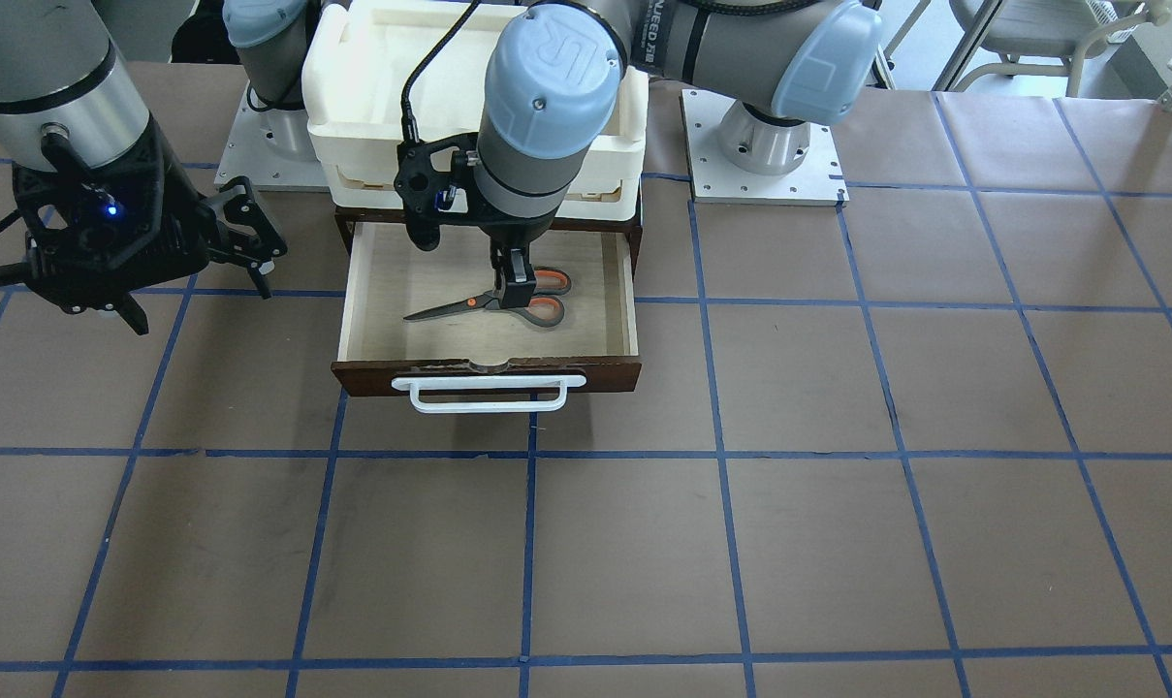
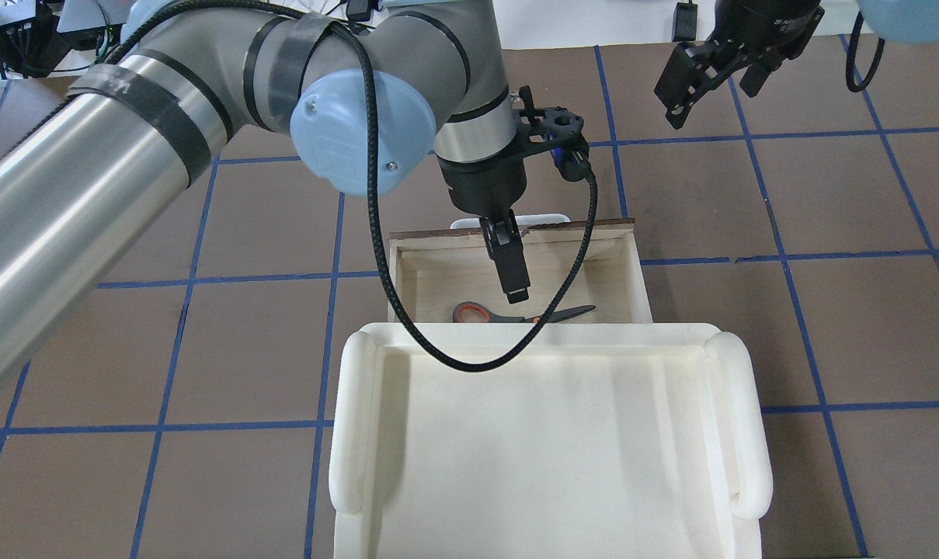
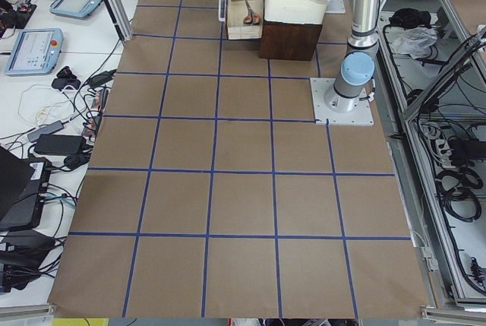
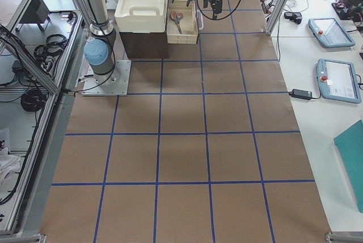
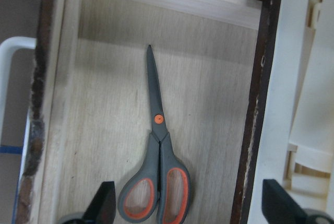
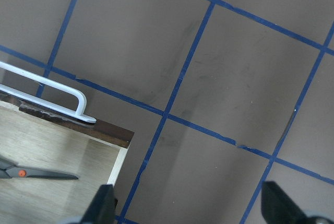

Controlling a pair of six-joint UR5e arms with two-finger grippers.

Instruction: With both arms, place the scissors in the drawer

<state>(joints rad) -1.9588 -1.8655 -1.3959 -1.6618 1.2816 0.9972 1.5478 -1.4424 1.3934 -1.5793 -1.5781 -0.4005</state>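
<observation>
Scissors point(image 5: 156, 145) lie flat on the drawer point(image 1: 353, 378) floor. Left gripper point(image 5: 189, 195) hangs over them, jaws wide. Right gripper point(image 6: 188, 198) is off the drawer's front corner, jaws wide. Risk: pushing the drawer shut now would jam the left gripper.

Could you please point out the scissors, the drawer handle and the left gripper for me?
scissors point(image 5: 158, 119), left wrist view, on the orange pivot dot.
drawer handle point(image 1: 479, 406), front-facing view, on its white bar.
left gripper point(image 1: 509, 288), front-facing view, between its fingers' tips.

Overhead, white tray point(image 2: 547, 338) rim hides 1 handle loop of scissors point(image 2: 509, 317); R wrist view's edge crops handles too.
</observation>
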